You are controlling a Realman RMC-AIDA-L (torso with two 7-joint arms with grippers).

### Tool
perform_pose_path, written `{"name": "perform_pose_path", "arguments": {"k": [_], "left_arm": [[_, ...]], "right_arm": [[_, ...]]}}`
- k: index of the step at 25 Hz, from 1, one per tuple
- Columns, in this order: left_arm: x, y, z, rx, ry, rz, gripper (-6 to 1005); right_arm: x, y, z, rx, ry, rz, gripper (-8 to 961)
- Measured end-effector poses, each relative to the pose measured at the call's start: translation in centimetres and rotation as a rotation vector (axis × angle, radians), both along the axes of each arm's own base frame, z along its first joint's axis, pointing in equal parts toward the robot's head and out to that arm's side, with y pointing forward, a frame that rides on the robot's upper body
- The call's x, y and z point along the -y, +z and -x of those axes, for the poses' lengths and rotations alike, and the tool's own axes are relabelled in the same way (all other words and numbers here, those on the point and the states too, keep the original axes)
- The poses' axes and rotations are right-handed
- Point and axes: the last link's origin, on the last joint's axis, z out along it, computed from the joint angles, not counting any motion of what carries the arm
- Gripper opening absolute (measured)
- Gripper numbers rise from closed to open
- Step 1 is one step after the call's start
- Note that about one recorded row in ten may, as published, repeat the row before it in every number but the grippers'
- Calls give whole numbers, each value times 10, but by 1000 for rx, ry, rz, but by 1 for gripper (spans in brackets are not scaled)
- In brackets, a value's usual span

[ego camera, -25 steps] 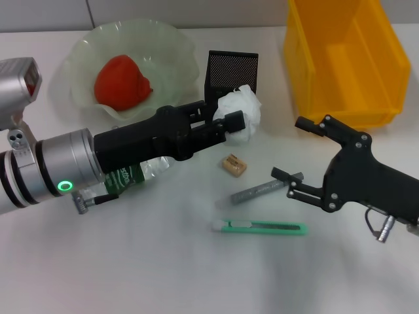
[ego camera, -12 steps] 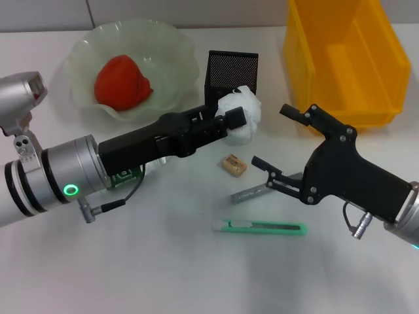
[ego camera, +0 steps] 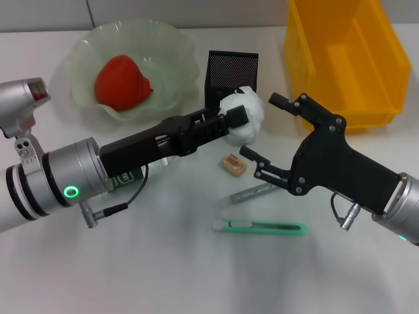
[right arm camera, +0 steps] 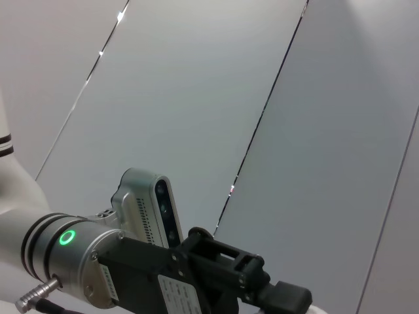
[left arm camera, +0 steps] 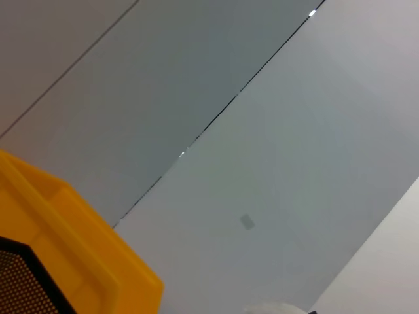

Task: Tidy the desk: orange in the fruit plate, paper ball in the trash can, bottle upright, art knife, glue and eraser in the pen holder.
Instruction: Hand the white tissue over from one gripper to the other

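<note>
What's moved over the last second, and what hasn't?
The right gripper, open, swung in from the right toward the paper ball. The left gripper kept its hold on the ball, turning it slightly in front of the pen holder. Orange, eraser, glue and art knife stayed put.

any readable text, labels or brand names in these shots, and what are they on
No text reads clearly.
Green label on the small clear plastic bottle: white lettering, mostly hidden by the left arm, unreadable.
White sticker on the left pincer's black body: printed lines too small to read.
Green glowing ring on the left arm: a light, not text.
</note>
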Motion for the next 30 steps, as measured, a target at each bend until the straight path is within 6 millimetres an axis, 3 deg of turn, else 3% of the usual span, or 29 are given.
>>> {"name": "perform_pose_path", "arguments": {"k": [30], "left_arm": [[-2, 2, -5, 24, 0, 17, 494]], "right_arm": [[-8, -5, 10, 2, 18, 16, 767]]}}
